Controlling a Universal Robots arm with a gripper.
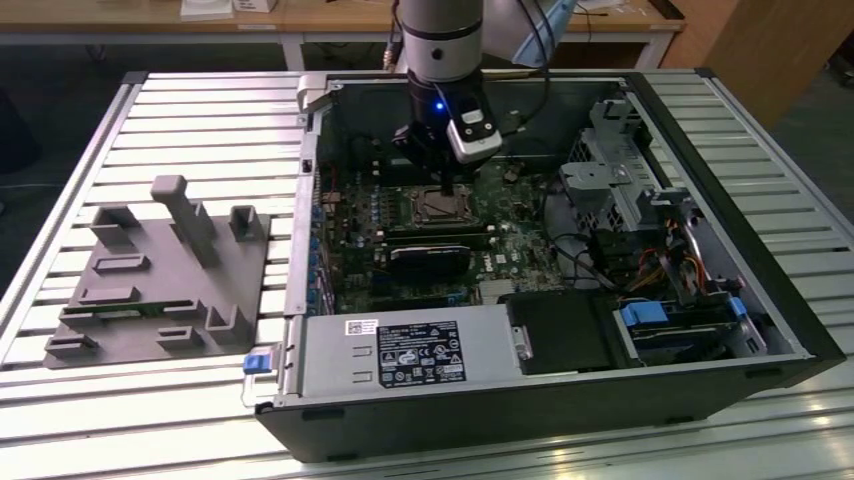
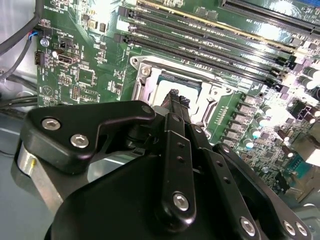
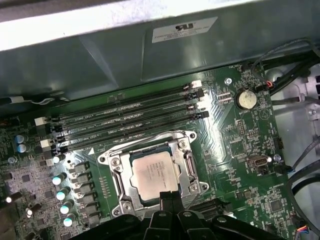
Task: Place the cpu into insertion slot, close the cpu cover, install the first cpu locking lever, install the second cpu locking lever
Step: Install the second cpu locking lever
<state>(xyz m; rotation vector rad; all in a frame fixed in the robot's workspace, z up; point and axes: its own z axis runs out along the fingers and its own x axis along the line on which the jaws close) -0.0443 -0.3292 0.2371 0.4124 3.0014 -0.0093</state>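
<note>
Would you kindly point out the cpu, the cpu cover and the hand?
cpu (image 3: 154, 172), first wrist view: middle of its metal top.
cpu cover (image 3: 189, 164), first wrist view: side bar of frame.
hand (image 3: 169, 196), first wrist view: fingertips.

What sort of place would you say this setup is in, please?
Probably a robotics lab or test bench for computer assembly. An open computer case lies on a slatted metal table, a grey fixture block beside it, wooden workbenches behind, and the pincer over the cpu.
</note>
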